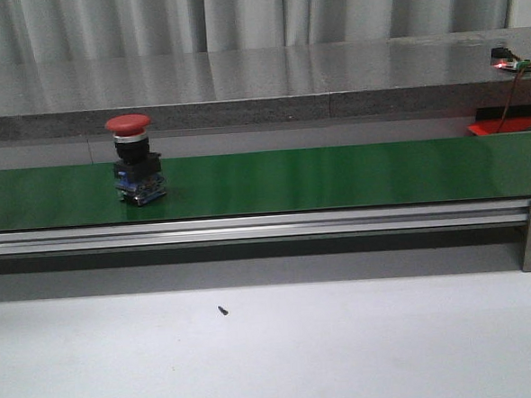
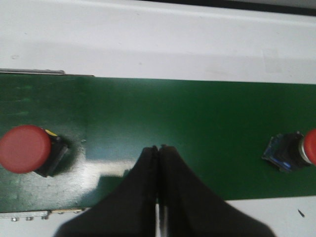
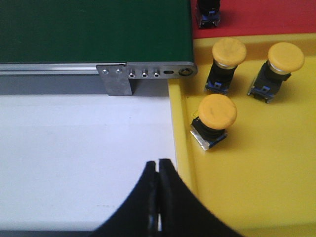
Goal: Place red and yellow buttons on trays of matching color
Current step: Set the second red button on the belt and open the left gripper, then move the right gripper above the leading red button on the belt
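Front view: a red button (image 1: pixel 134 158), a mushroom-head push switch on a black and blue body, stands upright on the green conveyor belt (image 1: pixel 336 177) at about 9 o'clock of the frame. The belt runs across the whole width, with an aluminium rail (image 1: pixel 249 227) along its near edge and the pale desk (image 1: pixel 302 350) in front. A small dark speck (image 1: pixel 223 310) lies on the desk. At 2 o'clock a bit of red tray (image 1: pixel 505 127) and some wiring show past the belt's far end.

In the left wrist view, the left gripper (image 2: pixel 158 150) hangs over the belt with its black fingers pressed together, nothing between them. One red button (image 2: pixel 27 149) sits on the belt well off to one side of it, and a second red-capped button (image 2: pixel 295 150) lies at the opposite edge, partly cut off by the frame.

In the right wrist view, the right gripper (image 3: pixel 158 165) is likewise pinched closed and empty, over the white desk just beside the rim of the yellow tray (image 3: pixel 256 187). Three yellow buttons (image 3: pixel 216 120) rest in that tray, near its corner by the belt's end bracket (image 3: pixel 143 74). A strip of red tray (image 3: pixel 266 17) lies beyond, holding a dark button body (image 3: pixel 207 14) whose cap is out of frame.
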You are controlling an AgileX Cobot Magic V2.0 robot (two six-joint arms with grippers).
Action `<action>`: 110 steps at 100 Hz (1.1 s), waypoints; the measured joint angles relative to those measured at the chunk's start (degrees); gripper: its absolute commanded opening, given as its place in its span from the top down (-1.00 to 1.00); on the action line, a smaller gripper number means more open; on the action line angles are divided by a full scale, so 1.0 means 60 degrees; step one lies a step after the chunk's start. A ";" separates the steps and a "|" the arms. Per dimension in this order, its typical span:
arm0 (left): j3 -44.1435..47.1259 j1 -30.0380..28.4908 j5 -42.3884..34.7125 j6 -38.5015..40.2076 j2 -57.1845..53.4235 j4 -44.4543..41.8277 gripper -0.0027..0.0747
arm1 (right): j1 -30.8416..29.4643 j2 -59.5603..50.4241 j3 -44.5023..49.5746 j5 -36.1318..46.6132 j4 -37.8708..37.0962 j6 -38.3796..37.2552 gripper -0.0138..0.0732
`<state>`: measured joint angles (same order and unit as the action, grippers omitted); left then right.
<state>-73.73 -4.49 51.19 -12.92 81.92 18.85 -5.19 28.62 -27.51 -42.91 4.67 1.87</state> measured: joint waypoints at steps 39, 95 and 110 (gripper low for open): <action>0.2299 0.0543 -0.0280 0.0000 -0.2081 -0.0103 0.98 | -0.0123 -0.0750 0.0000 -0.0023 0.0000 0.0000 0.84; 0.4385 0.0735 -0.0431 0.0000 -0.5811 -0.0276 0.98 | -0.0127 -0.0761 0.0000 -0.0071 0.0000 0.0000 0.84; 0.4572 0.0768 -0.0478 0.0000 -0.6589 -0.0334 0.98 | -0.0127 -0.0761 0.0000 -0.0071 0.0000 0.0000 0.84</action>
<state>-46.30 0.12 48.32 -12.92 42.38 16.84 -5.95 24.06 -27.51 -43.33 4.67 1.87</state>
